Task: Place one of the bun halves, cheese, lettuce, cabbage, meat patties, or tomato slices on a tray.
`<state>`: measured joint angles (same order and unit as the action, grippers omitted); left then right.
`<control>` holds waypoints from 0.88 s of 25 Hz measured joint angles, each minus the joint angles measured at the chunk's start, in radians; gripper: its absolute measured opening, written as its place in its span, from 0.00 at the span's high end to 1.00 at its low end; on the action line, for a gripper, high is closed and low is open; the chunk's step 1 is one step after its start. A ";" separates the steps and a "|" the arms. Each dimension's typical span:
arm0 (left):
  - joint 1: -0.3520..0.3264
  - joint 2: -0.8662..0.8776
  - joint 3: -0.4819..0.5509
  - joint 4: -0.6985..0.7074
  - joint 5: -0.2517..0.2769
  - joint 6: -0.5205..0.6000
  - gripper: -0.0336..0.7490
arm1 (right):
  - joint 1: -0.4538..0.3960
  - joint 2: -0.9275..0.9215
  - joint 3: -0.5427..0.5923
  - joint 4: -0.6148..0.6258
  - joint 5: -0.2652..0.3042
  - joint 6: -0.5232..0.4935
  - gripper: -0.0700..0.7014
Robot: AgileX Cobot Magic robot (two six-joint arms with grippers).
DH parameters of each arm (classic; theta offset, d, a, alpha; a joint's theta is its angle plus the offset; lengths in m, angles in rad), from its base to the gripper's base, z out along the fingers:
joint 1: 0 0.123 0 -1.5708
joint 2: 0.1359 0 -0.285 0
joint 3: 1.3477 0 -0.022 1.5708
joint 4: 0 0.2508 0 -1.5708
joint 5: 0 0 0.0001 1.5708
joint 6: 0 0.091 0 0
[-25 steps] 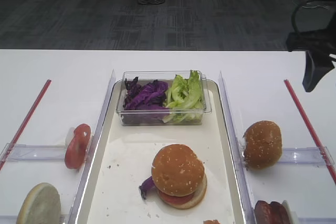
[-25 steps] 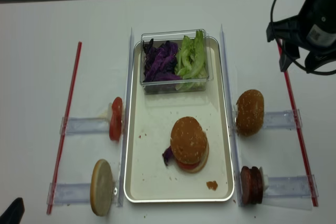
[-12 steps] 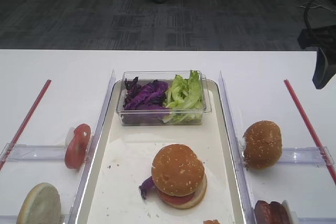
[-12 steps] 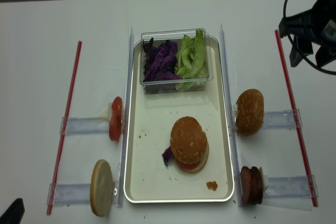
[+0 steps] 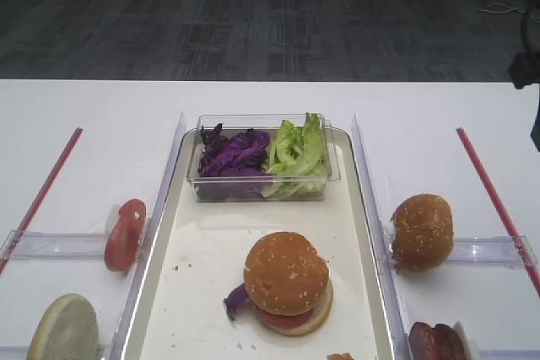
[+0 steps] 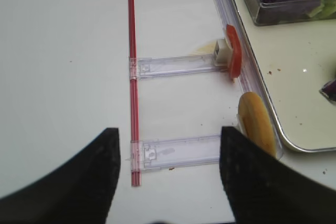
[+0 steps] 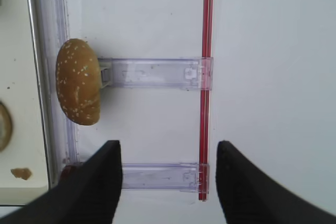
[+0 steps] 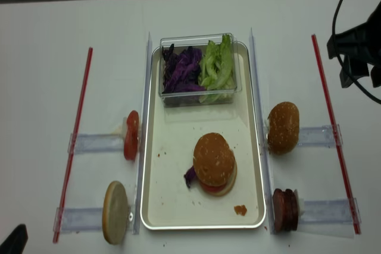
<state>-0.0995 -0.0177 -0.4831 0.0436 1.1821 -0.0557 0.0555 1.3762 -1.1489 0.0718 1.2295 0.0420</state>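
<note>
The cream tray (image 8: 178, 141) holds a stacked burger topped by a sesame bun half (image 8: 213, 157). A second bun half (image 8: 283, 127) (image 7: 79, 81) leans on a clear holder right of the tray. Below it stand the meat patties (image 8: 285, 210). A tomato slice (image 8: 131, 134) (image 6: 234, 57) stands left of the tray. Cabbage (image 8: 181, 69) and lettuce (image 8: 217, 66) fill the clear tub. Cheese is out of view. My right gripper (image 7: 168, 150) (image 8: 360, 78) hangs open and empty over the table's right side, beyond the red strip. My left gripper (image 6: 169, 135) is open and empty to the left of the left holders.
A pale flat bun disc (image 8: 116, 212) (image 6: 256, 129) stands at the tray's lower left. Red strips (image 8: 75, 141) (image 8: 333, 129) and clear holders (image 8: 98, 143) (image 8: 318, 135) flank the tray. A crumb (image 8: 240, 210) lies on the tray.
My right gripper has drifted to the right, away from the tray, staying open. The food has not moved.
</note>
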 joint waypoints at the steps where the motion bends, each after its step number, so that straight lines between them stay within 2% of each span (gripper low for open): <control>1: 0.000 0.000 0.000 0.000 0.000 0.000 0.45 | 0.000 -0.021 0.009 0.000 0.001 0.000 0.36; 16: 0.000 0.000 0.000 0.000 0.000 0.000 0.45 | 0.000 -0.437 0.290 0.019 0.012 0.000 0.36; 22: 0.000 0.000 0.000 0.000 0.000 0.000 0.45 | 0.000 -0.626 0.356 0.043 0.020 0.000 0.36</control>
<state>-0.0995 -0.0177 -0.4831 0.0436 1.1821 -0.0557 0.0555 0.7502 -0.7926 0.1145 1.2490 0.0420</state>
